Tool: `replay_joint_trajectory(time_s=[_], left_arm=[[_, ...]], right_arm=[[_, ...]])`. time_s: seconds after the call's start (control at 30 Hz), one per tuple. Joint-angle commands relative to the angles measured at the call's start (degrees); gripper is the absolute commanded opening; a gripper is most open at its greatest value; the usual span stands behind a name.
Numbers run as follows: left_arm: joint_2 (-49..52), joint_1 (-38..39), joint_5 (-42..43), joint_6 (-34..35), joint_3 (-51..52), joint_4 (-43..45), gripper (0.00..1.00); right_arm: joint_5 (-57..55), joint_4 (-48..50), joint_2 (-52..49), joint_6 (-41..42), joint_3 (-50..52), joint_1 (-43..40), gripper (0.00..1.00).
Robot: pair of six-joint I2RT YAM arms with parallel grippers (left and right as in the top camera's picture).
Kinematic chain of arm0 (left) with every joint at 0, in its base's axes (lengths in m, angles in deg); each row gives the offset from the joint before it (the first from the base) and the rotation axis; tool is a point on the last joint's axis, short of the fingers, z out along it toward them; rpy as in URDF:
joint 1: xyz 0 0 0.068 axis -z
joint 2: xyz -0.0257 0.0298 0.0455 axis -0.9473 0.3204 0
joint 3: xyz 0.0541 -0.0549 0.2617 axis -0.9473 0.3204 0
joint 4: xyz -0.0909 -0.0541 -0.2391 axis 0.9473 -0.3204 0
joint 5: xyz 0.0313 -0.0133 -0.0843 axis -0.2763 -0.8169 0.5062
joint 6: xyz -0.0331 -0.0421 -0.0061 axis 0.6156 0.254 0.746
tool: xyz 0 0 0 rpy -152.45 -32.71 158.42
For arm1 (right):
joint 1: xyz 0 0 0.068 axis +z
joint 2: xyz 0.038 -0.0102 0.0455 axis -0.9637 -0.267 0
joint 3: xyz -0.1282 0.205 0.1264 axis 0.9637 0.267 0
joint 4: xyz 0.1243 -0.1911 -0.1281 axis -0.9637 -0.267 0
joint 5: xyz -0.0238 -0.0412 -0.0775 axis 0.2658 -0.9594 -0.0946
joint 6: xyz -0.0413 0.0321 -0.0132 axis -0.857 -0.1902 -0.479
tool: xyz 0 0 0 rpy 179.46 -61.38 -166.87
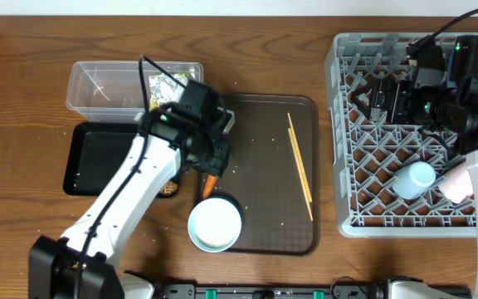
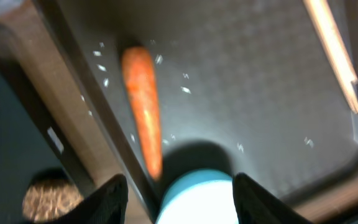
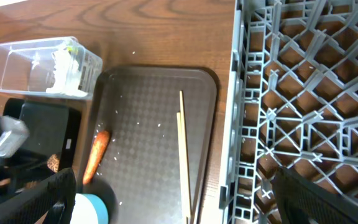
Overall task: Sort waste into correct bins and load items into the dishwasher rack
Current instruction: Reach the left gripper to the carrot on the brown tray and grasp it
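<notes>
On the left edge of the brown serving tray [image 1: 264,116], the small orange carrot [image 1: 210,184] lies just below the left hand [image 1: 214,156], between that hand and the white bowl [image 1: 215,224]. From the left wrist, the carrot [image 2: 143,106] runs lengthwise away from the hand, a little tilted. It sits toward the left finger's side of the gap rather than centred, and its near tip reaches the bowl's shadow. The left hand [image 2: 179,182] is spread wide and holds nothing. Its closing line crosses the carrot's long axis, so I judge that a small shift toward the tray's rim and a descent would set up the pinch. The left arm is much the nearer. The right hand [image 3: 173,186], also wide apart and empty, hangs over the dishwasher rack [image 1: 347,133], well apart from the carrot.

The serving tray's raised rim runs just beside the carrot, and the bowl stands close at its near end; either might catch a finger. Loose white rice [image 2: 185,90] is scattered around. The black tray [image 1: 98,158] sits on the worktop just beside the serving tray, with the brown food lump [image 1: 170,188] in its near corner. That makes it the likely place for the carrot. The chopsticks [image 1: 299,166] lie well clear on the serving tray's right side.
</notes>
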Motion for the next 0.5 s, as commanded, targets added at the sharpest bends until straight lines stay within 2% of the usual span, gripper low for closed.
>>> replay_joint_trajectory(time_s=[0.0,0.27,0.47], left_arm=[[1.03,0.00,-3.69,2.84,6.01,5.92,0.55],[9.53,0.02,-5.14,3.08,9.05,16.11,0.55],[14.80,-0.09,-4.85,2.47,8.39,16.44,0.55]], right_arm=[[0.20,0.07,-0.68,-0.79,0.17,0.79,0.93],[0.20,0.11,-1.09,-0.76,0.46,0.79,0.93],[0.17,0.09,-1.36,-0.76,0.83,0.79,0.93]])
